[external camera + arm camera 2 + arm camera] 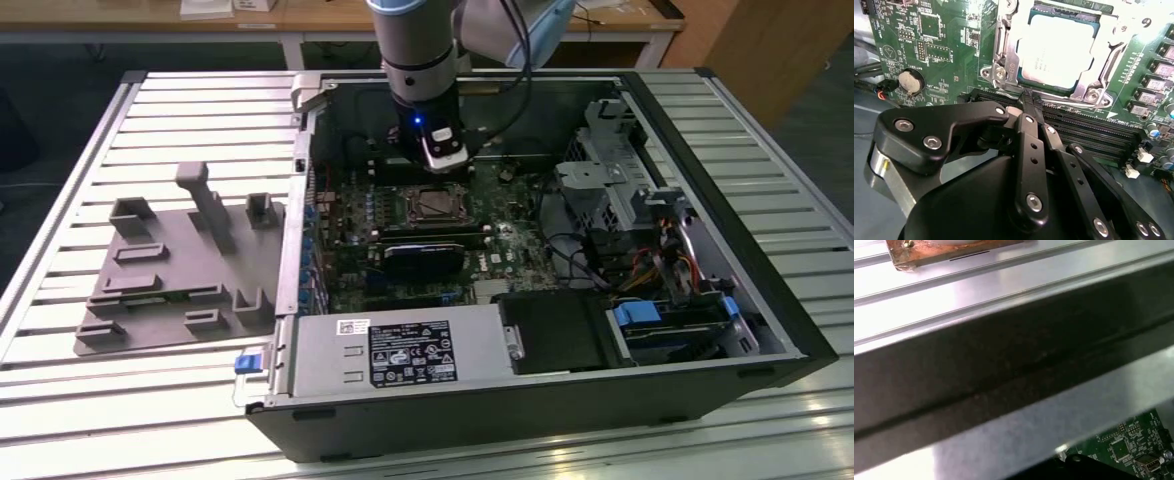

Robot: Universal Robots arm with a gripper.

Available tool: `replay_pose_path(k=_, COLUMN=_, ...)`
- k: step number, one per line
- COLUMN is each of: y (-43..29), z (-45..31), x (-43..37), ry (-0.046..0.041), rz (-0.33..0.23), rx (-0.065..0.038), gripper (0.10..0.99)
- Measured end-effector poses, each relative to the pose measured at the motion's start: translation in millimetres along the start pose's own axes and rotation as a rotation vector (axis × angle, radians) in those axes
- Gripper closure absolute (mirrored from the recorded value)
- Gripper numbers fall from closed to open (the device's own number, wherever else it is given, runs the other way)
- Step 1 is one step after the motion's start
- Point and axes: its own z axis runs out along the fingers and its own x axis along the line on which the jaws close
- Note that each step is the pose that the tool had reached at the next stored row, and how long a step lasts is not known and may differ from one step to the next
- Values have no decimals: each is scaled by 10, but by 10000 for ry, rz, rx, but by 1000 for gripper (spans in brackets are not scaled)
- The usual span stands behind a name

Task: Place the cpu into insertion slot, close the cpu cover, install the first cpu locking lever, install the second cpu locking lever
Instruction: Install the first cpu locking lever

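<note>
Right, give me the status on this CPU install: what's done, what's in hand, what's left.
Done: the cpu sits in the insertion slot, and the cpu cover lies flat around it, its window framing the chip. In hand: the gripper is shut with its tips together, holding nothing, close to the cover's near edge. Left: I cannot tell from these views whether either locking lever is latched.

Probably a lab: slatted aluminium bench (wooden desks behind).

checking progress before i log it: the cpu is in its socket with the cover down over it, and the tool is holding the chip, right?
Not quite. The cpu does sit in the socket with the cpu cover down around it, but the tool holds nothing: in the second wrist view its fingertips are closed together just short of the socket's edge.
</note>
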Motion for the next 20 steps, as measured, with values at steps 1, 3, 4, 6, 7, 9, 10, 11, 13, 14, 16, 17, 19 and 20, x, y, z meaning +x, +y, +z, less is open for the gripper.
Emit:
replay_pose_path(k=1, y=-1, z=3, x=0, ry=-5, rz=20, rx=10, gripper=980)
replay_pose_path(k=3, y=-3, z=9, x=1, ry=-18, rz=61, rx=34, gripper=980)
replay_pose_path(k=4, y=-3, z=13, x=1, ry=-25, rz=83, rx=42, gripper=980)
replay_pose_path(k=6, y=-3, z=24, x=2, ry=-37, rz=127, rx=46, gripper=980)
replay_pose_path(k=7, y=-4, z=27, x=3, ry=-41, rz=147, rx=54, gripper=980)
replay_pose_path(k=9, y=-4, z=28, x=3, ry=-44, rz=164, rx=62, gripper=980)
replay_pose_path(k=10, y=-4, z=29, x=2, ry=-44, rz=165, rx=61, gripper=980)
replay_pose_path(k=11, y=-4, z=29, x=2, ry=-44, rz=165, rx=62, gripper=980)
replay_pose_path(k=13, y=-4, z=30, x=2, ry=-45, rz=165, rx=60, gripper=980)
replay_pose_path(k=14, y=-4, z=30, x=2, ry=-45, rz=165, rx=60, gripper=980)
replay_pose_path(k=16, y=-3, z=30, x=2, ry=-45, rz=165, rx=60, gripper=980)
replay_pose_path(k=17, y=-4, z=30, x=2, ry=-45, rz=165, rx=60, gripper=980)
replay_pose_path(k=19, y=-2, z=27, x=1, ry=-46, rz=165, rx=57, gripper=980)
replay_pose_path(k=20, y=-1, z=23, x=1, ry=-46, rz=165, rx=57, gripper=980)
